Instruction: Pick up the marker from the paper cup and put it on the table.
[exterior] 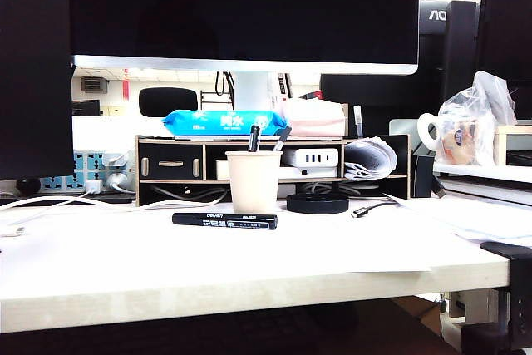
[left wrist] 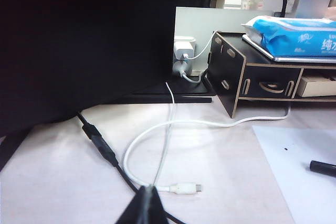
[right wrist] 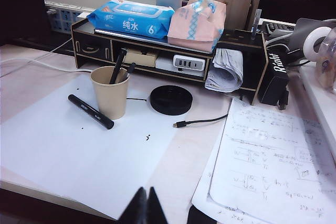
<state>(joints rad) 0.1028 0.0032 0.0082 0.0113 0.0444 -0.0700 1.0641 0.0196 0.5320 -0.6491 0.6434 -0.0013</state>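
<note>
One marker (exterior: 224, 220) with white lettering lies flat on the table (exterior: 249, 272), just in front of the paper cup (exterior: 253, 181) at about six o'clock from it in the exterior view, close to the cup's base, though whether they touch I cannot tell. Two other dark pens (exterior: 253, 139) stand in the cup, leaning toward twelve and one o'clock. By this layout the task's placing step looks done: the marker is out of the cup and rests on the white sheet (right wrist: 79, 150) that covers the desk, so what remains, I judge, is only for the arms to stay clear or park; no further grasp seems called for. Neither arm shows in the exterior view. In the right wrist view the right gripper (right wrist: 143, 207) hangs well apart from the marker (right wrist: 90, 111), its fingertips drawn together into one dark point with nothing between them; the marker lies toward ten o'clock of that tip, the cup (right wrist: 110, 92) beyond it. In the left wrist view the left gripper (left wrist: 145, 205) also shows its tips pressed together and empty, above a white cable (left wrist: 157, 145); only the marker's end (left wrist: 322, 168) peeks in at three o'clock, far from those jaws. Behind the cup stand a drawer shelf (exterior: 170, 164) and a black disc (exterior: 317, 202).
</note>
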